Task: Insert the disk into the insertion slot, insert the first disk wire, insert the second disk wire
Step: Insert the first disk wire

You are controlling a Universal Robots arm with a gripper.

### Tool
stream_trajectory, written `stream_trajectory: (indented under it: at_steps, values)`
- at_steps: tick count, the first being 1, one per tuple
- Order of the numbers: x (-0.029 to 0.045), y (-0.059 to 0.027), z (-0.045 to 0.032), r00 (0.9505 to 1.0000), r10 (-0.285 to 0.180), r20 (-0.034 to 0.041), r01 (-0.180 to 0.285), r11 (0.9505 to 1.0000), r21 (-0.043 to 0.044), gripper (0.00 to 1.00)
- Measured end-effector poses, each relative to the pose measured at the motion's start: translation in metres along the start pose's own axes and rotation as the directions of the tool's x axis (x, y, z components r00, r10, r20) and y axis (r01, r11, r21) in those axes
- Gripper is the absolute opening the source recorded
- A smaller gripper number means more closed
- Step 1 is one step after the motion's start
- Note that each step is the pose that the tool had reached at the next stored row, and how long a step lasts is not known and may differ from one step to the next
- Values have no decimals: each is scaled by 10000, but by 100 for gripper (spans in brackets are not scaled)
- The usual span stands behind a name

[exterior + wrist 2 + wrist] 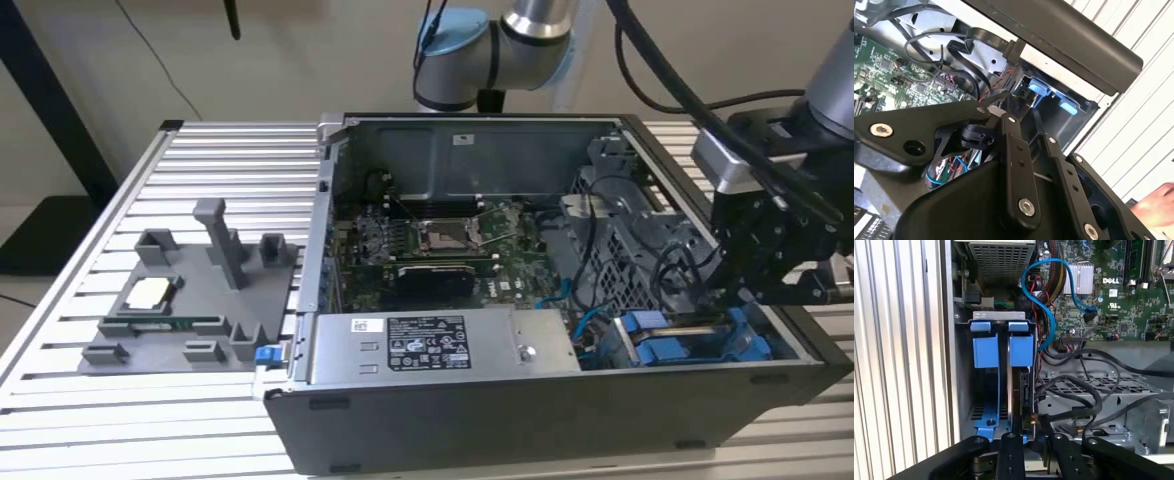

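Observation:
The disk (1015, 390) stands edge-on in the insertion slot (999, 316), its blue carrier bracket (1020, 350) at the mouth of the bay; a second blue bracket (984, 346) fills the bay beside it. My black gripper (1030, 436) hovers just over the disk's end, at the case's corner on the exterior view's right (787, 285), above the blue bays (681, 345). Loose black disk wires (1079, 390) curl over the grey cage beside the slot. In the second wrist view a black wire with a connector (1014, 47) hangs near the blue bay (1039, 90) past my gripper (1021, 120).
The open computer case (561, 430) lies on a slatted table (134, 420). Inside are the motherboard (427, 240) and a silver power-supply box (427, 345). A blue data cable (1046, 300) loops by the bays. A grey fixture (187, 300) sits on the exterior view's left.

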State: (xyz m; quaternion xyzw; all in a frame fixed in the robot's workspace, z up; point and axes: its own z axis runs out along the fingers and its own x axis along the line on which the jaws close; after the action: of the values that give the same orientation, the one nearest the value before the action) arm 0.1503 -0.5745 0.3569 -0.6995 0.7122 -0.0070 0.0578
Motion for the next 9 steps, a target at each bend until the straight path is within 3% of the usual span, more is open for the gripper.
stream_trajectory:
  at_steps: [6,9]
  values:
    - [-10,-12,-140,10000,-3,-35,3,10000,0,27]
    - [-10,-13,-141,10000,-4,-45,4,10000,1,27]
